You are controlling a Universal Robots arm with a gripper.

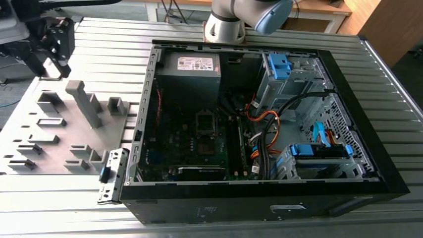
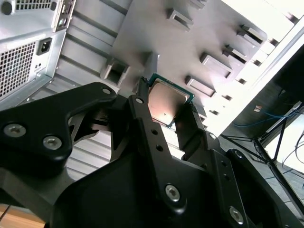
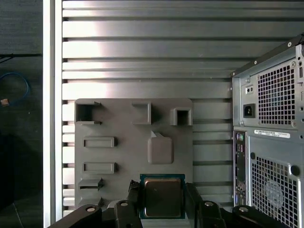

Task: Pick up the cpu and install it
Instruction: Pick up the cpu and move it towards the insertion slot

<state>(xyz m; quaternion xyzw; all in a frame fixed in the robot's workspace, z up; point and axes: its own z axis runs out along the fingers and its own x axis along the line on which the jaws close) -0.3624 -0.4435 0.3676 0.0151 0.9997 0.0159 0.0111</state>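
Silver cpu (image 3: 162,196), lid up, gripped edgewise by end effector (image 3: 162,200).

The gripper (image 3: 163,205) clamps the cpu (image 3: 163,192) between its two fingers.

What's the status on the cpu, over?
Hand shut on cpu, over grey fixture plate. Cpu not yet in computer case. Its side wall stands between plate and motherboard.

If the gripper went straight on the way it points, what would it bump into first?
Most likely the grey fixture plate below it. The gripper, shut on the cpu, points down at that plate, which is well below it.
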